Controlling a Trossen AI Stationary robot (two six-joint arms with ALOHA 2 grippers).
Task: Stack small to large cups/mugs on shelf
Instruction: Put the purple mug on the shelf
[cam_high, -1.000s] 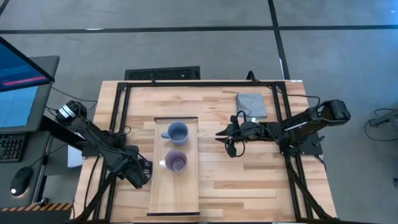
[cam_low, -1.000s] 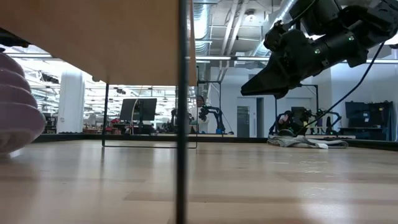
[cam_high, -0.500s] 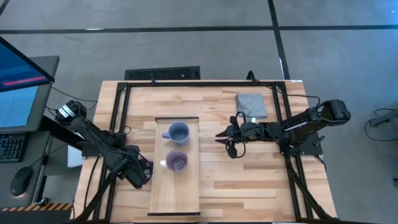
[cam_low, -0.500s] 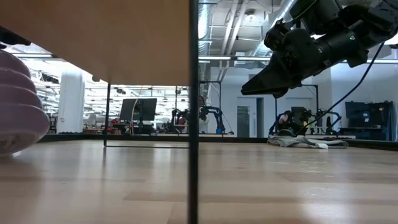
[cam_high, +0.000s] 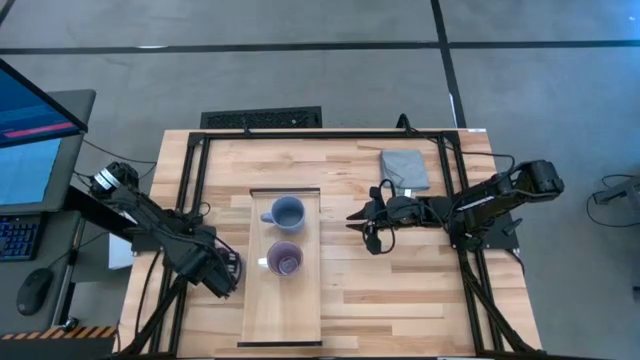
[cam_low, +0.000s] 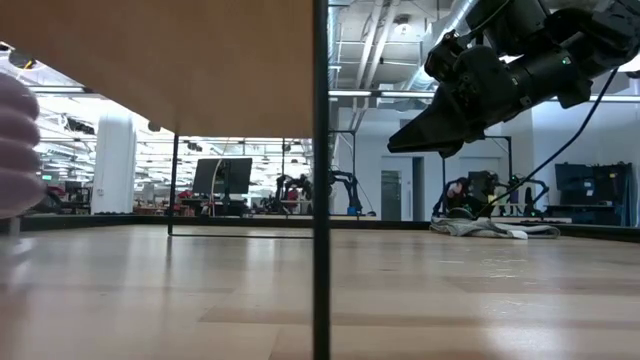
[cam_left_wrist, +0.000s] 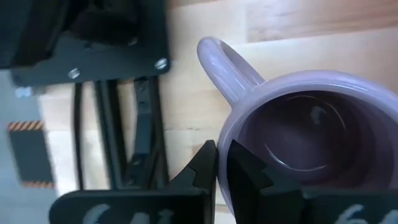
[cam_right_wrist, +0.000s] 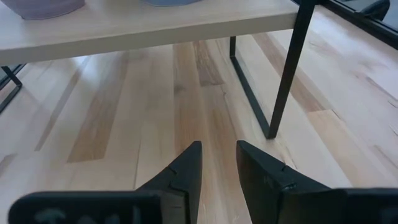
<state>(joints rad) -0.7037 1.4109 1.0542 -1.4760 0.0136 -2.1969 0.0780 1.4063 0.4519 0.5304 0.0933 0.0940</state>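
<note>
Left claw: the left claw (cam_high: 222, 272) sat just beside the shelf's long edge, its dark fingers (cam_left_wrist: 208, 168) narrowed on the wall of a lavender glazed mug (cam_left_wrist: 298, 134), the handle turned away from the pinch.
Right claw: the right claw (cam_right_wrist: 217, 163) hung above the bench on the shelf's far side from the left claw, slightly parted, holding nothing.
Shelf: the long pale wooden shelf (cam_high: 300, 310) lay between the claws, carrying a blue-grey handled mug (cam_high: 287, 212) and a purple handled mug (cam_high: 283, 260).
Handling: probably rigid, glossy, chip-prone ceramic; a rim pinch may slip, so lower it gently.
Bench: the striped butcher-block bench (cam_high: 400, 290) bore a grey folded cloth (cam_high: 404, 168) behind the right claw.
</note>
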